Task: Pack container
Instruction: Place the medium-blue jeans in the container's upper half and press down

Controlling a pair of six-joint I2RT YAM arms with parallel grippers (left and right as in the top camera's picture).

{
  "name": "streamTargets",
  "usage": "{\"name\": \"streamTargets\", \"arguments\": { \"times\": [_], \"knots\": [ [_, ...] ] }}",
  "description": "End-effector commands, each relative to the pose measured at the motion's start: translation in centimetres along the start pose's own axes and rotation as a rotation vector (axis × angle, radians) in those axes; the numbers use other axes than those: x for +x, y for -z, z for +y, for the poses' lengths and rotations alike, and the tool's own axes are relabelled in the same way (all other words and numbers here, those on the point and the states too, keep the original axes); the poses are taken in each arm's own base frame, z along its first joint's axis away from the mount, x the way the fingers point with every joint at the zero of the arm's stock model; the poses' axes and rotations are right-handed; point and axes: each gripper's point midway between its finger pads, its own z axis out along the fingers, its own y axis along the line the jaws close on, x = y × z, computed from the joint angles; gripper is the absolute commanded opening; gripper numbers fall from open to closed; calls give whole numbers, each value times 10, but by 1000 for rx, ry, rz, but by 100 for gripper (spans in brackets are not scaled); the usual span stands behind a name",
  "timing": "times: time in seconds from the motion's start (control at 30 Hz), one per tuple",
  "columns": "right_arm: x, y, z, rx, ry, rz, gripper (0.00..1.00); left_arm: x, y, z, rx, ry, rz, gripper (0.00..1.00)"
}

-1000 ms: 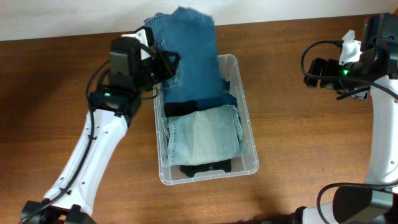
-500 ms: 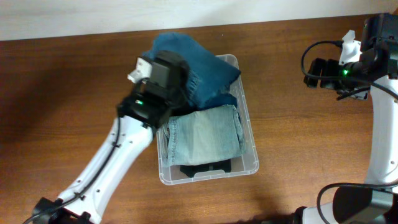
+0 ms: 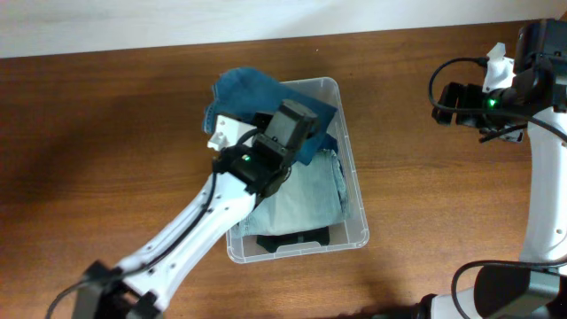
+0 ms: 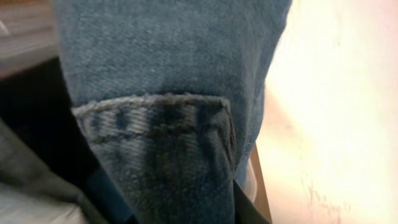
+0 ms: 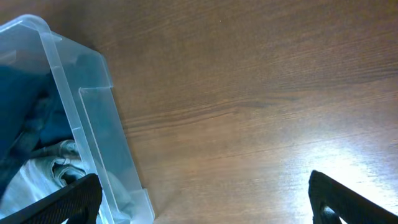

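Currently the container (image 3: 353, 190) sits mid-bench (image 3: 106, 133), long side running away from the robot, partly packed. Dark jeans (image 3: 241, 89) are bunched at its far end and hang over the far-left corner of the rim. Light jeans (image 3: 306, 199) lie folded in the near half, touching the dark jeans. Flat black thing (image 3: 292, 240) at the near end, under the light jeans, only its edge shows; can't tell what it is.

Left arm (image 3: 190, 235) comes in diagonally from the near left and crosses the container's left wall, wrist over the spot where the two pairs meet. Left end effector (image 3: 297, 131) points down into the clothes, fingers hidden under the wrist housing from overhead. Left wrist view is filled by the dark jeans (image 4: 155, 62) right against the lens, a stitched hem band (image 4: 155, 121) across them, a bit of pale cloth at lower left, washed-out glare on the right. Fingertips show at the bottom middle there, close together at the dark denim, but can't tell whether they grip it.

Right arm (image 3: 542, 177) stands at the right edge of the bench, well apart from the container. Right end effector (image 3: 450, 102) hovers over bare wood; in its wrist view the two fingertips (image 5: 65, 202) sit at the bottom corners, spread wide, nothing between them. Same view shows the container's corner and side wall (image 5: 93, 118) at the left, dark jeans and a fold of light jeans (image 5: 56, 168) inside.
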Motion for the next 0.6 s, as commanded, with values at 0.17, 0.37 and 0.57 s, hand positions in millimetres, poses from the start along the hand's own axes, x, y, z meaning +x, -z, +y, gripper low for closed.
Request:
{"name": "streamTargets", "arguments": {
  "times": [0.17,0.37,0.57],
  "knots": [
    [-1,-4,1,-14,-1,6,98,20,7,-22,62,33,109,62],
    [-2,-4,1,-13,0,1,98,-8,88,-72,258,57,178,70],
    [-2,-4,0,-10,0,2,98,-37,103,-92,351,-1,43,70]
  ]
}}
